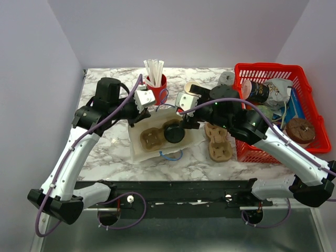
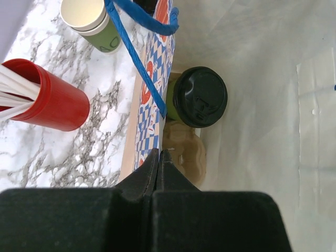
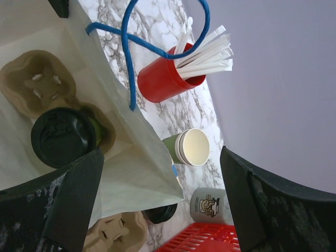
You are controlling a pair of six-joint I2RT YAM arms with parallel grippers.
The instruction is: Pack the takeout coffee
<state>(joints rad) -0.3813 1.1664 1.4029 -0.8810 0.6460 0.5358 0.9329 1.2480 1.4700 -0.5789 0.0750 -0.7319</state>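
The takeout coffee (image 1: 174,132), a green-banded cup under a black lid (image 2: 199,97), stands in a brown pulp tray (image 1: 152,139) inside an open white paper bag (image 1: 137,149). In the right wrist view the lidded cup (image 3: 63,137) fills one well of the tray (image 3: 37,79). My left gripper (image 2: 160,153) is shut on the bag's checkered rim (image 2: 152,105) at the far left corner (image 1: 143,102). My right gripper (image 1: 185,113) hangs open over the bag's right rim, and the bag wall (image 3: 136,173) rises between its fingers (image 3: 73,194).
A red cup of white straws (image 1: 156,84) and a stack of open green-banded cups (image 3: 189,148) stand behind the bag. A spare pulp tray (image 1: 218,142) lies to its right, with a loose black lid (image 3: 163,212), a grey printed cup (image 3: 210,205) and a full red basket (image 1: 268,67) nearby.
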